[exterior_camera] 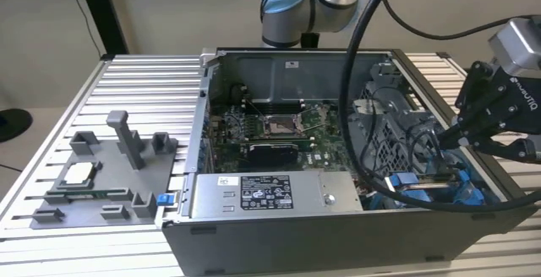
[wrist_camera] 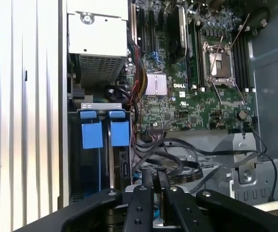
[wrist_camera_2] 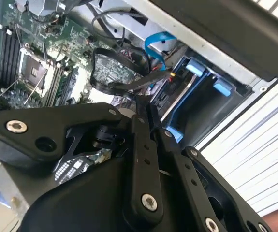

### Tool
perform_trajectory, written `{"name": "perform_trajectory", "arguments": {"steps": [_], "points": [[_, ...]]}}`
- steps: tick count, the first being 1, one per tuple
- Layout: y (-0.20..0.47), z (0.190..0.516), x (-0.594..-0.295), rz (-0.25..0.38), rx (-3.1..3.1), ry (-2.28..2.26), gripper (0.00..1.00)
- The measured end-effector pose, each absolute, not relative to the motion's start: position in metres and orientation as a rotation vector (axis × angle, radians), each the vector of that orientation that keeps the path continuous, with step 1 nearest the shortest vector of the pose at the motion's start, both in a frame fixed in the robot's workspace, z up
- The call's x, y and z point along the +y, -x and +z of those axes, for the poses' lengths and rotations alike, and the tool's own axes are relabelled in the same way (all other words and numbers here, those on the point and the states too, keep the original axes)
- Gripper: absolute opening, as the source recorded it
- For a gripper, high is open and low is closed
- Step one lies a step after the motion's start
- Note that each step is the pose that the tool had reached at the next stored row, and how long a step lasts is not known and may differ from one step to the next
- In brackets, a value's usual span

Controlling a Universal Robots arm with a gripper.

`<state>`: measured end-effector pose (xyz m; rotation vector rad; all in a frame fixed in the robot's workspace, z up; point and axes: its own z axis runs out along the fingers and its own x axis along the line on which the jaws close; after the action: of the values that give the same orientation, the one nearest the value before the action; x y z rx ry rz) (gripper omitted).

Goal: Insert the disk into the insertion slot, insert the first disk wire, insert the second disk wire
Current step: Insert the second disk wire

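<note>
I've got the gripper (exterior_camera: 441, 139) low over the open computer case (exterior_camera: 279, 242), at its corner on the exterior view's right, nearest the camera. In both wrist views the fingers (wrist_camera: 154, 181) are pressed together; the black fingertips (wrist_camera_2: 146, 108) sit tight against each other right at a black flat cable (wrist_camera_2: 124, 87), though I cannot tell whether the cable is actually pinched. Just beyond the tips, the insertion slot (wrist_camera: 100, 159) runs along the case's side wall, its blue tabs (wrist_camera: 91, 134) side by side at the mouth. Blue carrier plastic (exterior_camera: 414, 185) shows down in the bay; I cannot make out the disk's metal body itself. Room is tight here: looping black wires (wrist_camera: 187, 154) crowd the space between bay and motherboard (wrist_camera: 197, 96). The power-supply box (exterior_camera: 275, 193) lines the near edge. Outside the case, the grey fixture tray (exterior_camera: 106, 185) lies well apart on the slatted table (exterior_camera: 144, 80).
</note>
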<state>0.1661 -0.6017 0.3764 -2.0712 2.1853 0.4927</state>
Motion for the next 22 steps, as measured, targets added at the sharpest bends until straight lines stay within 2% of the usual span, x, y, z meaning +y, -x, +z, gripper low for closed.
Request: {"name": "perform_trajectory", "arguments": {"steps": [13, 22], "points": [[-0.133, 0.376, -0.603, 0.493, 2.186, 2.07, 0.0], [-0.132, 0.362, -0.61, 0.487, 2.183, 2.069, 0.0]]}}
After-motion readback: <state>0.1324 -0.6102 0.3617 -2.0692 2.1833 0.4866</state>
